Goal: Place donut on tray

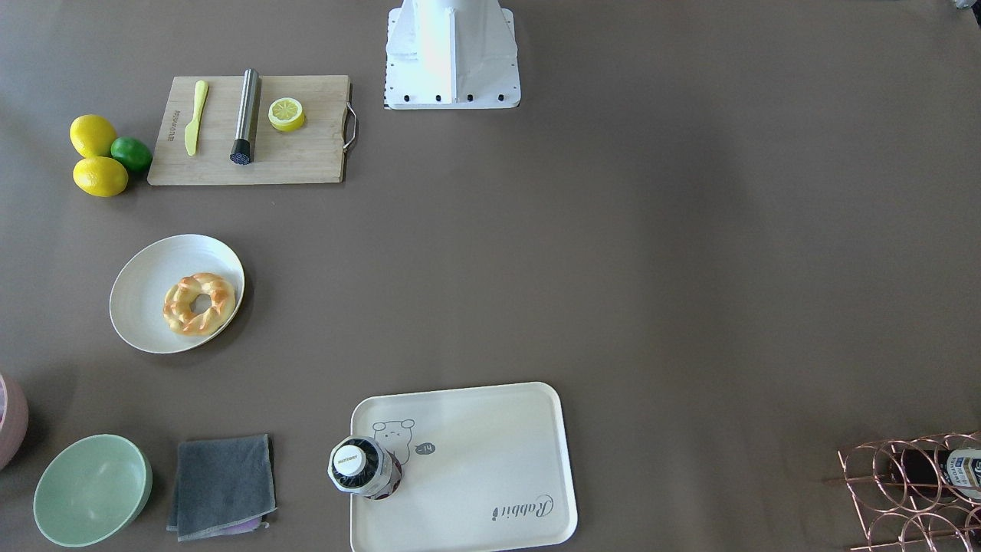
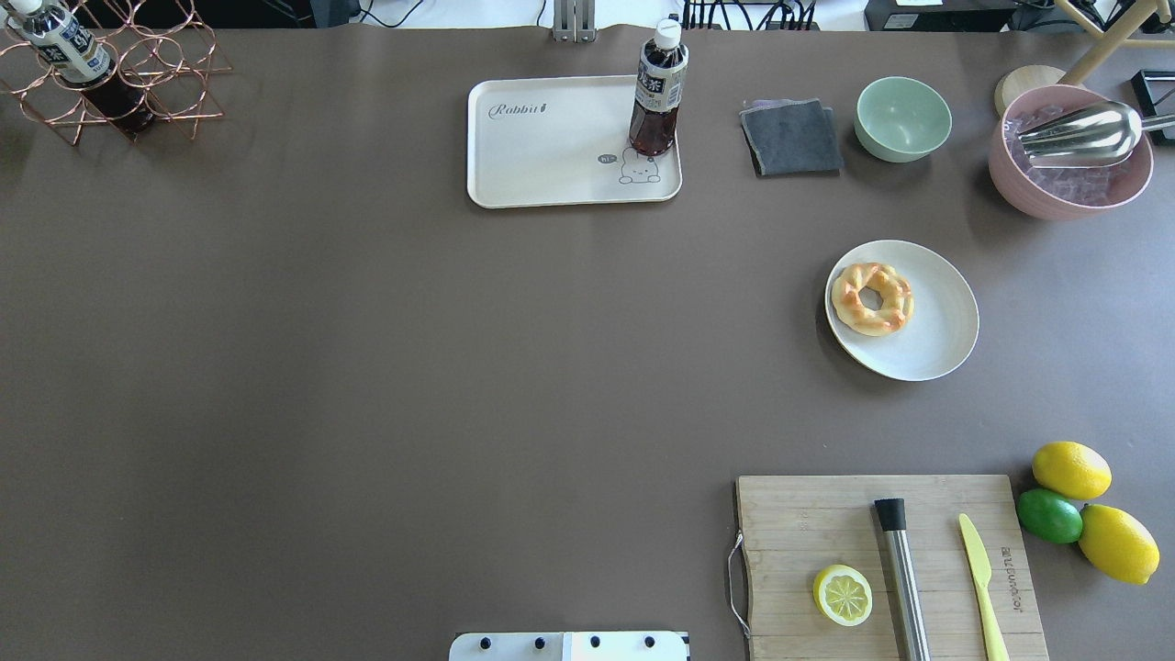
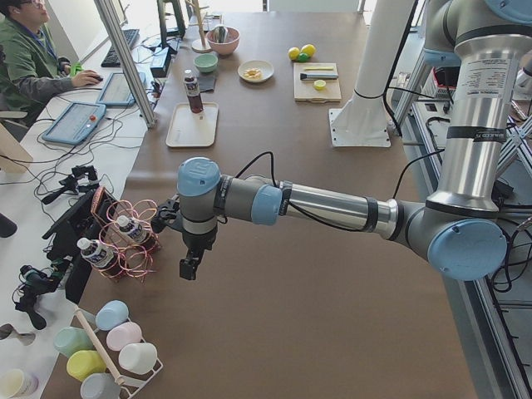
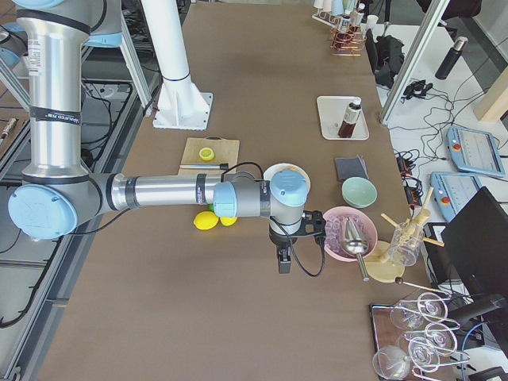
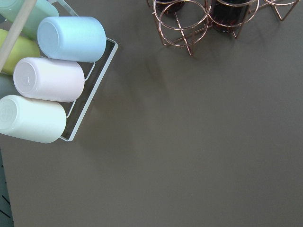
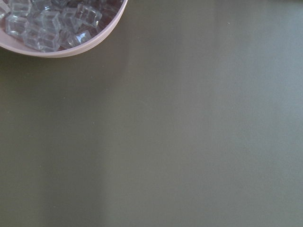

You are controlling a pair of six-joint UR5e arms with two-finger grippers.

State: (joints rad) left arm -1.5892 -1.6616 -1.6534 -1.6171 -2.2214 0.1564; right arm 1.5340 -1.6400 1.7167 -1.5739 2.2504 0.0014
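Note:
The donut point(image 2: 872, 298), a braided golden ring, lies on a round white plate point(image 2: 936, 340) on the robot's right side of the table; it also shows in the front view point(image 1: 198, 303). The cream tray point(image 2: 551, 138) with "Rabbit" script sits at the far middle edge, and a dark drink bottle point(image 2: 658, 92) stands on its bear corner. My left gripper point(image 3: 189, 268) hangs near the copper rack at the table's left end. My right gripper point(image 4: 283, 262) hangs near the pink bowl at the right end. I cannot tell whether either is open or shut. Both are far from the donut.
A wooden cutting board point(image 2: 826, 532) holds a lemon slice point(image 2: 843, 595), a steel rod and a yellow knife. Lemons and a lime point(image 2: 1049, 515) lie beside it. A grey cloth point(image 2: 791, 138), a green bowl point(image 2: 903, 117) and a pink ice bowl point(image 2: 1069, 188) stand at the far right. A copper bottle rack point(image 2: 110, 83) stands far left.

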